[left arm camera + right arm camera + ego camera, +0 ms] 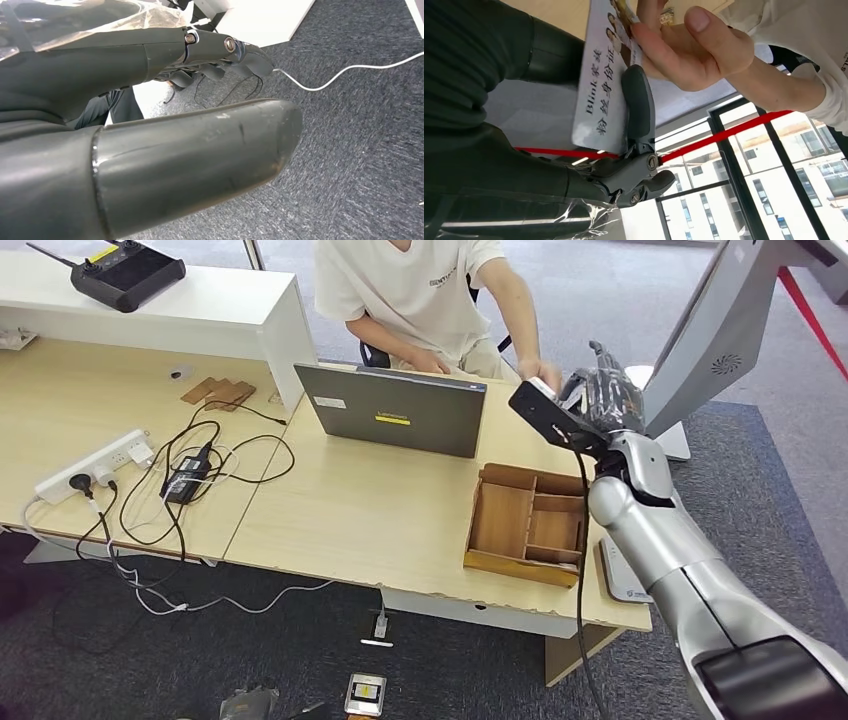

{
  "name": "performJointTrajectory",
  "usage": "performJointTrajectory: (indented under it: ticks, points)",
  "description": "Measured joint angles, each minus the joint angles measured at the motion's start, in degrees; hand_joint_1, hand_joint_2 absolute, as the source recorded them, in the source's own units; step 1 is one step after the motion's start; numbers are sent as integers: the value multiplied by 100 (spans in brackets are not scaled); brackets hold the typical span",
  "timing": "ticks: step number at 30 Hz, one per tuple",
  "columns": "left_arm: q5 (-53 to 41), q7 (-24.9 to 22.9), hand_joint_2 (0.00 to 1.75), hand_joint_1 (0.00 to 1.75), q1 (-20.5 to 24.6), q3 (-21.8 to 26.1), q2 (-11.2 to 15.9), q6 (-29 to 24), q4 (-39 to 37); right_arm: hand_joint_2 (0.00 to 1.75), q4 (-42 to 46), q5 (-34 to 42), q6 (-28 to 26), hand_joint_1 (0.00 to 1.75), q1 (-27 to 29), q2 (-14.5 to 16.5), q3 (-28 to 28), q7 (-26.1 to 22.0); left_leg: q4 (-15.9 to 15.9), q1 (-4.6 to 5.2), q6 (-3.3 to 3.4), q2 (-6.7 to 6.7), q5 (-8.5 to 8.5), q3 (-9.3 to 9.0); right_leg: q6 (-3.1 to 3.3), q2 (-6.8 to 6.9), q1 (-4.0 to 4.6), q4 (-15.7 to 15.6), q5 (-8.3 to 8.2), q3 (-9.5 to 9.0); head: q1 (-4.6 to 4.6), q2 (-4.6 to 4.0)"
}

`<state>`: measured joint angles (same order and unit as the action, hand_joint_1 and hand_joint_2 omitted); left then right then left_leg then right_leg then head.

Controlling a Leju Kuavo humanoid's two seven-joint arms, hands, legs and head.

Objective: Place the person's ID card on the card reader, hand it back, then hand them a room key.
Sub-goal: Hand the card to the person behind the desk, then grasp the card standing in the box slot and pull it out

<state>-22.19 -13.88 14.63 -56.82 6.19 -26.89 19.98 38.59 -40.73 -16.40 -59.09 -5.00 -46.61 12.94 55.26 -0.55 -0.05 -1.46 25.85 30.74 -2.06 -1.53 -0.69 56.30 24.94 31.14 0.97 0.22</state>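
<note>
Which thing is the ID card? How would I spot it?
Find the robot's right hand, raised past the far right corner of the wooden desk. The ID card is the thin white card with printed characters there, pinched by the robot's fingers and the person's hand together.

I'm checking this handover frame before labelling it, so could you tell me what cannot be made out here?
- ID card: its far end is cut off by the right wrist view's edge and covered by the person's hand.
- Right hand: in the head view its wrist camera hides the grip.
- Left hand: its thumb fills the left wrist view, hiding the fingers' spread.
</note>
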Motion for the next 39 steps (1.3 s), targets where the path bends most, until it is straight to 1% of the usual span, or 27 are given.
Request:
performJointTrajectory:
  ticks: [7,12,15,20,25,28,33,39]
  points:
    - [20,-1,0,0,-35,20,0,-68,-2,175,-185,161,-410,0,11,51,-25,-206,0,0,0,1,0,-1,0,0,1,1,0,1,-1,0]
    - [39,7,0,0,-84,69,2,-123,-7,175,-41,377,-584,0,118,28,-22,-300,0,0,0,1,0,-2,0,-1,1,0,0,0,1,0]
    - [68,20,0,0,-147,127,9,-190,-14,175,380,572,-580,0,368,-93,-9,-197,0,0,0,1,0,-3,0,-1,1,-1,0,0,1,0]
    - [144,43,0,0,-276,233,44,-283,-26,175,1291,780,-524,0,919,-393,49,10,0,1,0,1,1,-3,0,-1,1,-3,0,-1,1,0]
    - [212,66,0,0,-392,308,97,-372,-34,175,2189,864,-463,0,1515,-677,89,150,0,1,1,6,1,-4,0,-5,0,-3,0,0,-1,0]
    - [219,70,0,0,-422,345,118,-384,-40,175,2607,902,-435,0,1742,-799,117,177,-1,0,0,5,1,-5,0,-5,0,-3,0,0,-1,0]
    - [240,60,0,0,-453,397,133,-421,-49,175,3239,1039,-271,0,2223,-950,175,187,-1,-1,0,5,1,-7,0,-5,2,-3,0,-4,1,0]
    - [268,57,0,0,-471,427,162,-451,-52,175,3709,1103,-158,0,2817,-994,173,178,-2,0,0,5,1,-5,0,-5,2,-3,1,-4,-1,0]
